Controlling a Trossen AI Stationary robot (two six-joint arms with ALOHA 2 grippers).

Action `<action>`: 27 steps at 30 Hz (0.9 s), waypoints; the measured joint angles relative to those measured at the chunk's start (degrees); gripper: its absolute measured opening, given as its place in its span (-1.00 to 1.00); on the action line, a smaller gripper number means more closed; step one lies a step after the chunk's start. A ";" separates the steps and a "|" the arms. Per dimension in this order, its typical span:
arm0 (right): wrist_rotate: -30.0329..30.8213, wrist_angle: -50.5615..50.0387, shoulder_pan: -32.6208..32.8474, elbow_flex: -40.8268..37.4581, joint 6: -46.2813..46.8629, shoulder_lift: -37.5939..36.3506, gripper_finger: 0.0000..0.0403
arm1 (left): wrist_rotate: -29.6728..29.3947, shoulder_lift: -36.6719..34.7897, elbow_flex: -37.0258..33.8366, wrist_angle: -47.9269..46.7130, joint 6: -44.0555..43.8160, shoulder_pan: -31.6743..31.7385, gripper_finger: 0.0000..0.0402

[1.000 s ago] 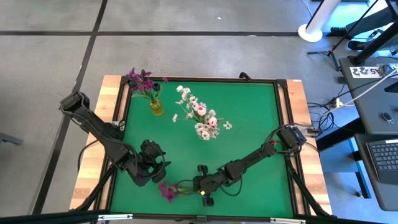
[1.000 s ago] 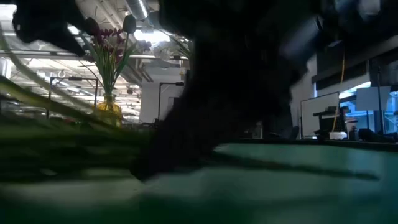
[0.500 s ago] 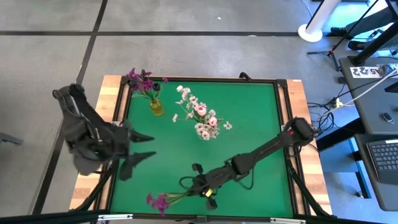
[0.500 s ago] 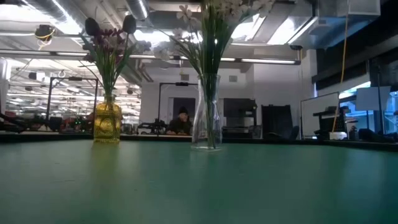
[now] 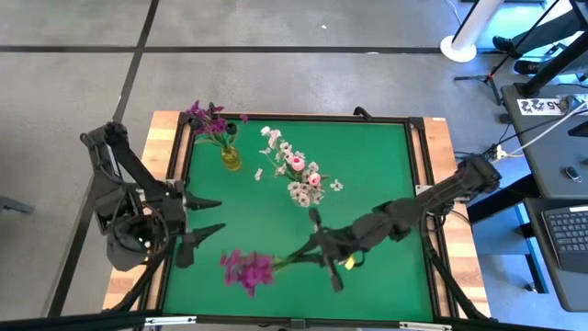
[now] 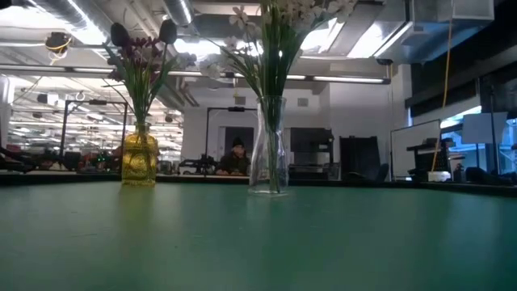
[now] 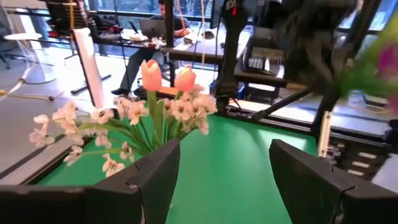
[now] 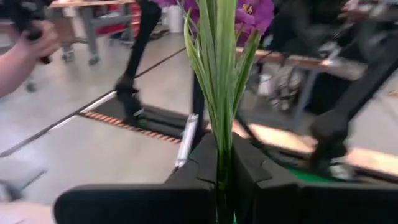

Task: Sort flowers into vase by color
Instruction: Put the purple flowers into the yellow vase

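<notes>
Green-topped table (image 5: 367,175) — yellow vase (image 5: 231,158), clear vase (image 6: 268,145) standing upright on it

The right gripper (image 5: 323,250) is positioned over the near middle of the table (image 5: 367,175), and a flower stem (image 5: 287,260) is clamped between its fingers (image 8: 252,171). The blossom cluster (image 5: 245,269) is carried out beyond the fingertips, toward the left gripper (image 5: 204,219), which is held at the table's left edge with its jaws spread wide and nothing between them. Ahead of those spread jaws, across open table, a clear vase (image 6: 268,147) with a bunch of flowers (image 5: 299,176) is seen. A second vase (image 5: 230,157) with flowers (image 5: 209,119) is set near the far left corner, left of the clear vase and apart from it.
</notes>
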 joint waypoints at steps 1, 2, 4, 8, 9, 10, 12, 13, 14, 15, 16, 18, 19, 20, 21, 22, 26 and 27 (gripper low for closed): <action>0.93 -0.47 0.00 0.00 -0.81 -1.07 -0.93 | -0.38 0.01 -0.84 0.40 -0.35 0.01 0.21; 1.50 -0.35 0.00 0.00 -1.43 -1.81 -0.93 | -0.88 0.03 -1.86 1.51 -0.54 0.04 0.21; 3.33 0.23 -0.15 0.00 -3.07 -3.12 -0.93 | -1.57 0.38 -4.37 5.90 0.57 0.63 0.21; 4.63 2.30 -2.11 0.00 -4.31 -3.65 -0.90 | 0.99 1.65 -10.08 20.48 9.42 3.29 0.21; 3.93 2.61 -2.81 0.00 -4.45 -3.58 -0.90 | 2.71 2.04 -10.96 25.00 12.33 4.14 0.21; 3.12 2.91 -3.52 0.00 -4.41 -3.41 -0.91 | 4.60 2.54 -11.57 29.65 15.08 5.08 0.21; 1.48 3.55 -5.27 0.00 -3.75 -3.01 -0.92 | 10.30 3.51 -12.58 39.24 21.23 7.06 0.21; 0.57 3.34 -5.94 -0.04 -3.31 -2.94 -0.93 | 13.19 4.14 -12.72 43.16 24.31 7.99 0.21; -0.48 3.48 -6.50 -0.22 -2.52 -2.93 -0.93 | 16.12 4.91 -12.74 47.38 27.19 9.04 0.21; -1.43 4.33 -7.08 -0.65 -2.17 -2.93 -0.93 | 18.81 5.53 -12.73 51.35 30.08 10.04 0.21; -2.29 5.80 -7.57 -1.14 -1.88 -2.93 -0.92 | 20.79 6.08 -12.73 54.52 32.72 10.90 0.21; -3.66 7.41 -8.03 -1.97 -0.94 -2.93 -0.91 | 23.03 6.85 -12.73 58.94 36.35 12.45 0.21; -4.13 7.58 -8.05 -2.03 -0.79 -2.93 -0.90 | 23.22 7.16 -12.73 60.08 37.50 13.32 0.21; -4.41 7.92 -8.05 -2.03 -0.81 -2.90 -0.91 | 23.30 7.39 -12.73 60.50 37.77 14.14 0.21; -4.60 8.38 -8.01 -2.03 -0.80 -2.90 -0.91 | 23.26 7.70 -12.73 60.95 37.87 15.16 0.21; -4.63 8.63 -7.97 -2.03 -0.81 -2.93 -0.92 | 23.42 8.03 -12.73 61.65 37.87 16.12 0.21; -4.74 8.23 -7.90 -2.03 -0.81 -2.93 -0.92 | 31.49 9.95 -12.73 68.68 38.69 19.36 0.21; -4.74 8.40 -7.92 -2.03 -0.81 -2.93 -0.91 | 33.15 10.44 -12.73 70.69 39.58 19.92 0.21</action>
